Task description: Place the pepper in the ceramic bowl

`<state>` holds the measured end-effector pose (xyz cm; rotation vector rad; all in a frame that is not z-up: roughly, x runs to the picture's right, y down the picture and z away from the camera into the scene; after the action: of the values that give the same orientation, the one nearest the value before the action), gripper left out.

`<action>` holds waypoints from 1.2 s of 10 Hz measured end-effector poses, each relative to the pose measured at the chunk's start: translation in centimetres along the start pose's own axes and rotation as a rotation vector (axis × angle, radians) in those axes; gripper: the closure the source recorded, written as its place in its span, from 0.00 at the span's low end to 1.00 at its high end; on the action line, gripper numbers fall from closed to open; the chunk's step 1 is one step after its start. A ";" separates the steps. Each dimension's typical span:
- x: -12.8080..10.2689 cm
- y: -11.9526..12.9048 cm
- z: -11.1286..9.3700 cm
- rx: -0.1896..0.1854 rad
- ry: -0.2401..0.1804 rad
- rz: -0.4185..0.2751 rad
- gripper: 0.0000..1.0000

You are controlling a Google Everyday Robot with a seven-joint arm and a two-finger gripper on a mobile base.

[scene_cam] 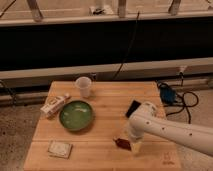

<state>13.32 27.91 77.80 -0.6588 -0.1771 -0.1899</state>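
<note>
The dark red pepper [121,143] lies on the wooden table [100,150], right of centre near the front. My gripper [134,145] is at the end of the white arm that reaches in from the right, low over the table and right beside the pepper's right end. The green ceramic bowl [76,115] stands empty on the left half of the table, well to the left of the pepper and the gripper.
A clear plastic cup [83,86] stands at the back behind the bowl. A snack packet [54,105] lies left of the bowl. A small flat packet [60,149] lies at the front left. A black phone [133,107] lies behind the arm. Cables [175,97] run on the floor at the right.
</note>
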 end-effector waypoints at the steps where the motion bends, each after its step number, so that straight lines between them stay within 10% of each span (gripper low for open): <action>1: -0.1 0.0 0.0 -0.001 0.001 0.000 0.20; 6: -0.3 0.0 0.1 -0.006 0.006 -0.001 0.29; 12: -0.5 0.0 0.1 -0.013 0.007 -0.005 0.89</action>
<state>12.83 28.07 77.78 -0.6705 -0.1712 -0.1983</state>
